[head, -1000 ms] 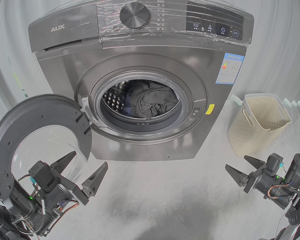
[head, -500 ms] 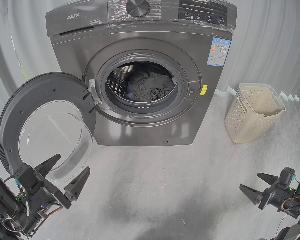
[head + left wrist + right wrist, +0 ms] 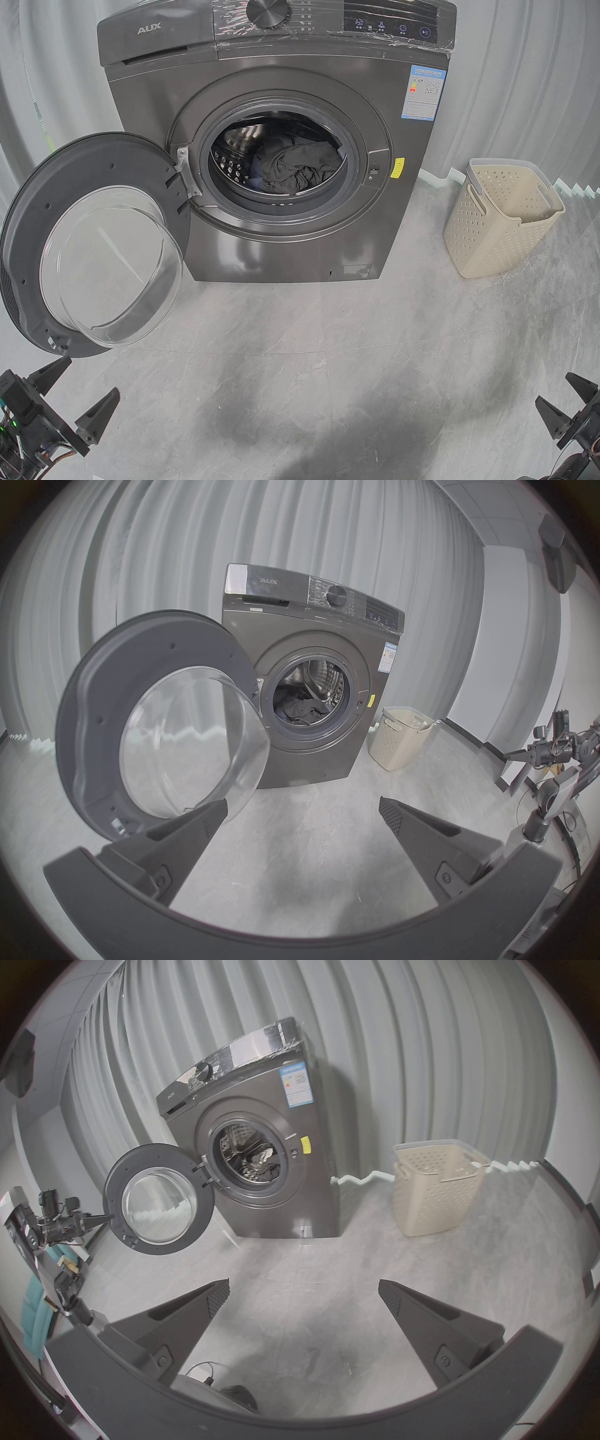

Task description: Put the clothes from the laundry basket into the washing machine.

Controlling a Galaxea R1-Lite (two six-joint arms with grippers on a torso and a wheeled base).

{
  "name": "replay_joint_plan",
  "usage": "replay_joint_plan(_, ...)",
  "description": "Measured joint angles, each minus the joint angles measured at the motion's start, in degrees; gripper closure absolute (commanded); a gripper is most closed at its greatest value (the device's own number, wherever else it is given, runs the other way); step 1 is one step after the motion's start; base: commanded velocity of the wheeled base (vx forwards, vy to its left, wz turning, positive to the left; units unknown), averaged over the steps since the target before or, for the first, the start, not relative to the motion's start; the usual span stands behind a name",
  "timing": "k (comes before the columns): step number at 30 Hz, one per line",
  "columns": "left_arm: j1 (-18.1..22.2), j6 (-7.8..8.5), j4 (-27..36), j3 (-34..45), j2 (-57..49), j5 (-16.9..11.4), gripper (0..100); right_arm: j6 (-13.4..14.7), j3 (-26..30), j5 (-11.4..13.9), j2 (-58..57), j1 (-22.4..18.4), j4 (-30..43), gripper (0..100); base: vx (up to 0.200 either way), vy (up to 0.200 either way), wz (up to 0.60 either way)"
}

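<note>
So the left gripper (image 3: pixel 87 378) has dropped back to the near left corner compared to a second ago, jaws spread wide and holding nothing. Then the door (image 3: pixel 75 169) of the washing machine (image 3: pixel 275 250) hangs open on its left, with dark clothes (image 3: pixel 290 165) piled in the drum (image 3: pixel 231 165), same as before. The laundry basket (image 3: pixel 481 244) stands on the floor (image 3: pixel 325 375) right of the machine. The right gripper (image 3: pixel 555 389) pulled back too, jaws spread. Camera's backed off as well.
</note>
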Motion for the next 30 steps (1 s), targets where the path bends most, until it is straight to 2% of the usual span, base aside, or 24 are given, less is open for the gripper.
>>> replay_joint_plan(5,9.45,0.35,13.71,0.02,-14.03,-6.55,0,-1.96,0.0,2.16,-10.25,-5.92,6.51,0,0.0,0.2,0.0)
replay_joint_plan(9,18.82,0.72,23.59,0.02,-24.6,-9.86,0,-4.16,-0.02,1.78,-16.31,-9.59,10.73,0,-0.05,0.2,0.0)
replay_joint_plan(11,22.49,1.21,27.94,0.02,-28.84,-10.28,0,-5.06,-0.02,1.55,-18.6,-11.0,12.31,0,-0.2,0.2,0.0)
replay_joint_plan(14,25.82,2.0,32.84,0.02,-33.44,-8.97,0,-6.22,-0.02,1.48,-21.16,-12.41,13.67,0,0.0,0.0,0.0)
replay_joint_plan(17,26.76,2.55,35.62,0.02,-36.64,-8.27,0,-6.89,-0.02,2.4,-22.89,-13.26,14.13,0,0.0,0.0,0.0)
replay_joint_plan(25,26.56,2.9,34.77,-0.02,-39.86,-7.98,0,-7.38,-0.02,3.11,-24.61,-13.93,14.58,0,0.0,0.0,0.0)
replay_joint_plan(30,26.55,2.93,34.74,0.0,-40.41,-7.98,0,-7.22,-0.02,2.67,-24.92,-14.08,14.53,0,0.0,0.0,0.6)
